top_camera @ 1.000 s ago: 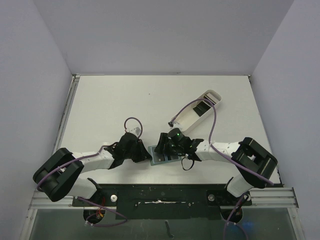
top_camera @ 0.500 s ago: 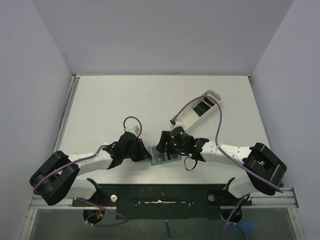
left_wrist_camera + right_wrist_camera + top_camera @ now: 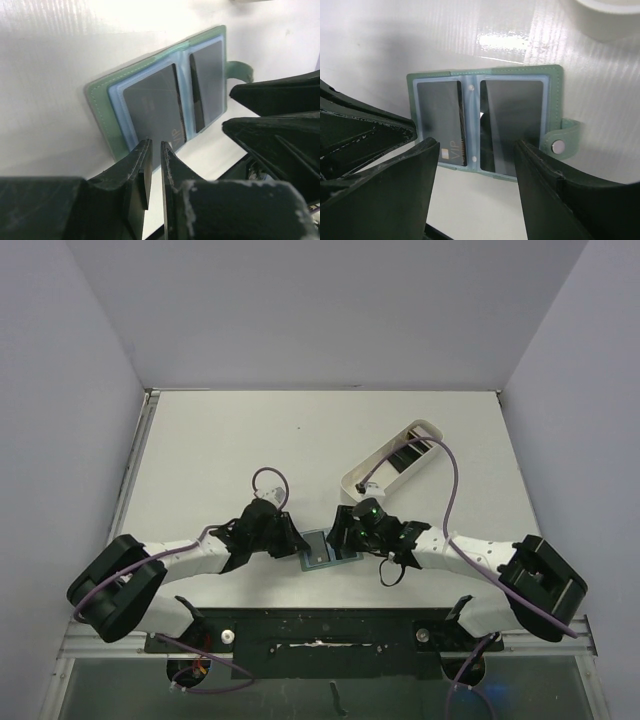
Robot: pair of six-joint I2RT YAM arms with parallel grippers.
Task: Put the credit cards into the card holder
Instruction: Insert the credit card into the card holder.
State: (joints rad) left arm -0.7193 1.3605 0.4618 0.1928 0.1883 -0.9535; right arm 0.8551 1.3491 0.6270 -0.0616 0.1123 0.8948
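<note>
A white table (image 3: 220, 450) fills the overhead view, walled by pale panels on three sides. Two white and black robot arms reach in from the near edge and meet low at the middle of the table, the left arm (image 3: 190, 555) and the right arm (image 3: 450, 545) each trailing a purple cable.

Farther back and towards the right arm's side lies a long white oblong tray (image 3: 385, 465), set at a slant, with black rectangular cards (image 3: 408, 453) in its far end.

Between the two arm tips, a small grey-green folding card holder (image 3: 320, 552) lies open and flat on the table, its bluish inner pockets facing up. Each pocket holds a thin black credit card: one (image 3: 440, 115) bearing the letters VIP near its lower edge, the other (image 3: 512, 120) plain. A small green snap tab (image 3: 561, 142) sticks out from the holder's side beside the plain card.

The right gripper (image 3: 476, 150) has its black fingers spread wide at the holder's near edge, gripping nothing. The left gripper (image 3: 155, 145) sits at the edge of the holder nearest the VIP card, its two fingers only a thin slit apart, with nothing seen between them.
</note>
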